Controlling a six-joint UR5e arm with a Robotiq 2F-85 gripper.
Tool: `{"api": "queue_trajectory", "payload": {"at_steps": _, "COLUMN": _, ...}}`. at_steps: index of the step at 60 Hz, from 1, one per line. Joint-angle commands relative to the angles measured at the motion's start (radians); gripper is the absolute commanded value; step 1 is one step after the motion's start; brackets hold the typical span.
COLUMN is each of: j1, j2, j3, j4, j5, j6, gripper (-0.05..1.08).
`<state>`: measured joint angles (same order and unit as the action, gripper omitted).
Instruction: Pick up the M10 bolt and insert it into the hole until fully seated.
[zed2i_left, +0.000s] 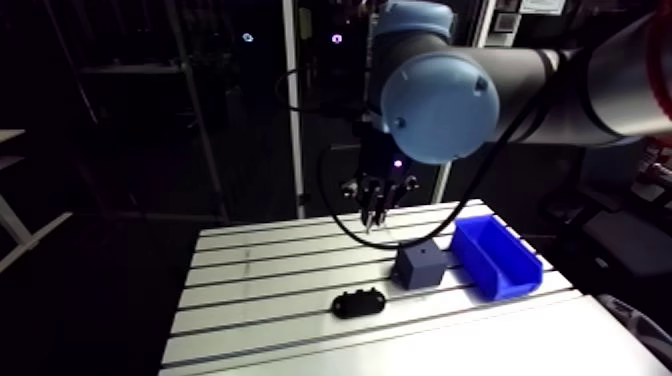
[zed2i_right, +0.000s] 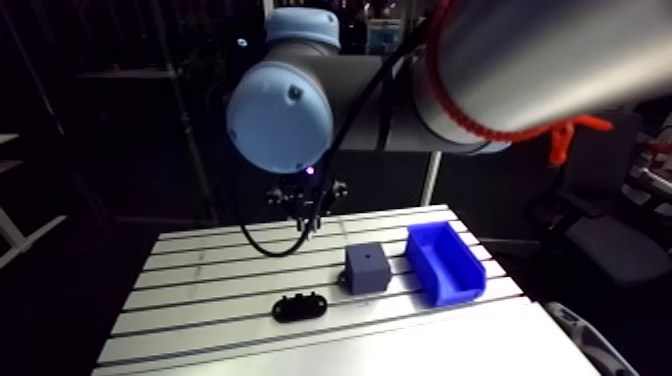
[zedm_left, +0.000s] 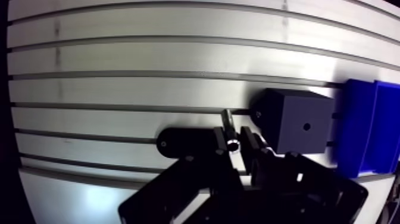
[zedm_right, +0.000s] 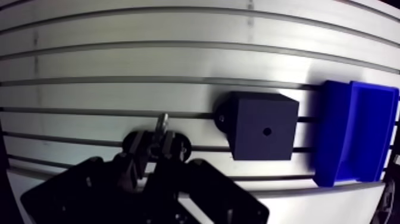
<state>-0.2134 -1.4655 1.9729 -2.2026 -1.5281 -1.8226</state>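
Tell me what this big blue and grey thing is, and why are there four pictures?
It is a robot arm, a machine that bends and reaches a bit like your own arm. At its end is a gripper: two fingers that pinch, like your thumb and pointing finger.

Two pictures come from a camera standing apart from the arm, looking down at the table. The other two come from a camera on the wrist, looking down past the fingers.

On the table are a dark block with a small hole in its top, a blue box beside it, and a small black holder.

The fingers are pinching a little metal bolt, up in the air. It is meant to go into the hole, but it is not there yet.
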Motion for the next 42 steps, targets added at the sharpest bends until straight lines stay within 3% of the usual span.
{"api": "queue_trajectory", "payload": {"at_steps": 1, "j1": -0.023, "j2": 0.013, "j3": -0.211, "j4": 0.301, "j5": -0.014, "j6": 0.019, "gripper": 1.08}}
{"api": "queue_trajectory", "payload": {"at_steps": 8, "j1": -0.024, "j2": 0.041, "j3": -0.288, "j4": 0.399, "j5": -0.031, "j6": 0.022, "gripper": 1.07}}
{"api": "queue_trajectory", "payload": {"at_steps": 21, "j1": -0.081, "j2": 0.136, "j3": -0.389, "j4": 0.557, "j5": -0.104, "j6": 0.029, "gripper": 1.07}}
{"api": "queue_trajectory", "payload": {"at_steps": 32, "j1": -0.102, "j2": 0.165, "j3": -0.417, "j4": 0.572, "j5": -0.112, "j6": 0.026, "gripper": 1.07}}
{"api": "queue_trajectory", "payload": {"at_steps": 42, "j1": -0.110, "j2": 0.190, "j3": -0.424, "j4": 0.604, "j5": -0.132, "j6": 0.021, "gripper": 1.08}}
